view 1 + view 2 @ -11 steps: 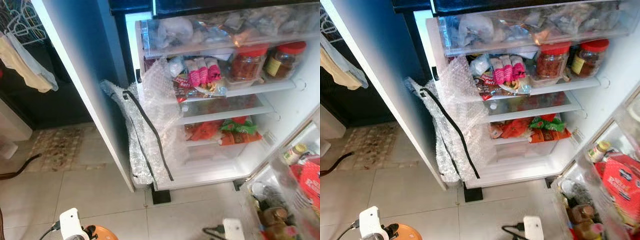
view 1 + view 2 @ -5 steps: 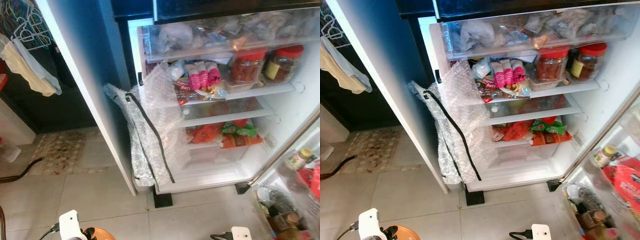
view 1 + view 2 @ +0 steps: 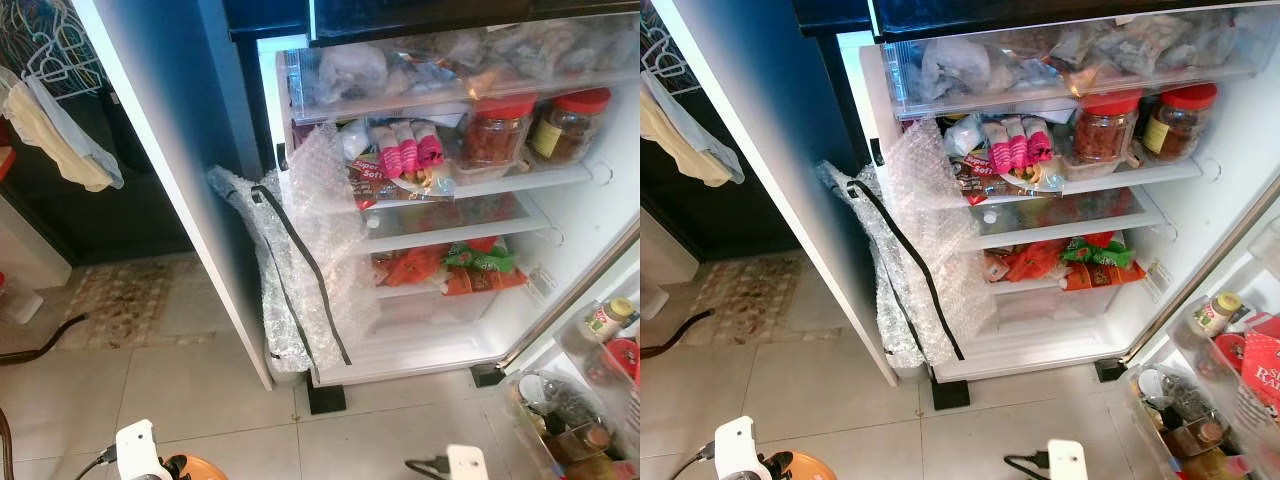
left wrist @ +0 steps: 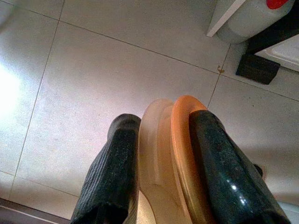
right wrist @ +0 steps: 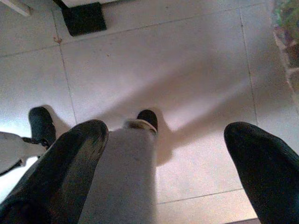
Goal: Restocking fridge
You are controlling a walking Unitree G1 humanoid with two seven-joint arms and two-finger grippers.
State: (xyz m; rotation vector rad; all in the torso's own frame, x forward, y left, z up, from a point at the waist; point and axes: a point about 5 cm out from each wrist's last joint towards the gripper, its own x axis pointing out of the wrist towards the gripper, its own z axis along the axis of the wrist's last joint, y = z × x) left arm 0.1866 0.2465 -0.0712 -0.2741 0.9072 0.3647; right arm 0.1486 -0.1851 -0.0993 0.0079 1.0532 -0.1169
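The fridge [image 3: 560, 215] stands open in front of me, with lit shelves. Two red-lidded jars [image 3: 495, 128] and pink packets [image 3: 405, 150] stand on an upper shelf, and orange and green packets [image 3: 450, 265] lie lower down. A clear drawer [image 3: 450, 60] of bagged food sits on top. My left gripper [image 4: 161, 123] hangs low over the floor tiles, shut on an orange plate [image 4: 184, 140] with a pale one against it. The plate's rim [image 3: 195, 468] shows at the bottom edge of the left eye view. My right gripper [image 5: 166, 135] hangs open above the floor, holding nothing.
Bubble wrap with a black strip [image 3: 300, 260] hangs at the fridge's left edge down to the floor. The door shelf [image 3: 590, 340] at the right holds bottles and jars. A black block [image 3: 325, 397] props the fridge. A rug [image 3: 120, 300] and hanging cloth [image 3: 55, 130] lie to the left.
The camera has shifted a little, so the fridge sits slightly lower and the door shelf further right in the picture. The left gripper still holds the plate.
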